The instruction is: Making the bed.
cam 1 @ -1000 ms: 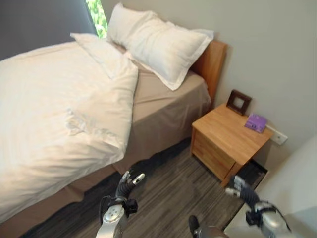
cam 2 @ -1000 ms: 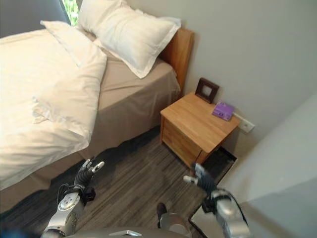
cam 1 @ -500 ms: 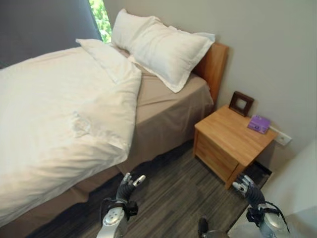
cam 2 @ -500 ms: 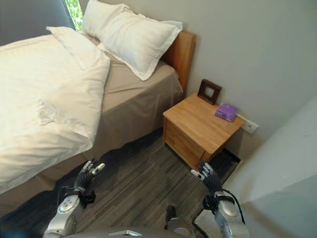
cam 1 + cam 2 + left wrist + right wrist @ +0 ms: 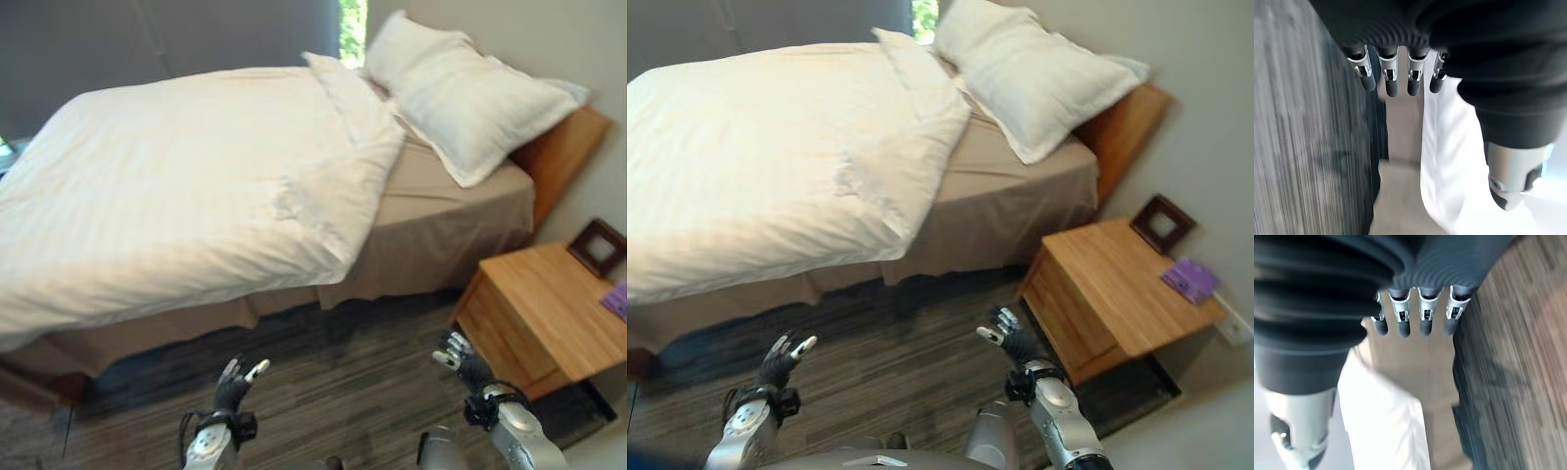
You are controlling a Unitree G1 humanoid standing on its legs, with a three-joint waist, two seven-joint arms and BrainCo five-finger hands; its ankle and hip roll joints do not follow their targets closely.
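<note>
Hovering low over the dark wood floor, the left hand and the right hand both hang with fingers straight and relaxed, holding nothing, well short of the bed. Up there lies the white duvet, spread across most of the mattress but bunched and folded back at its right side, so a broad strip of the tan sheet lies bare between the duvet edge and the two white pillows propped against the wooden headboard. A wooden nightstand stands to the right, just beside the bed, with a small dark picture frame on it near the wall. The wrist views look along each hand's fingers toward the tan bed side and the white cloth hanging above it. That duvet looks soft, puffy and light for its bulk, so it should drape and slide readily over the sheet, though it will sag and fold if lifted from one spot. The sensible hold, I'd judge, is the folded-back near edge, pinched at two spread points, then drawn right toward the pillows. Nothing fragile in the cloth itself; the frame on the nightstand is what to keep clear of.
</note>
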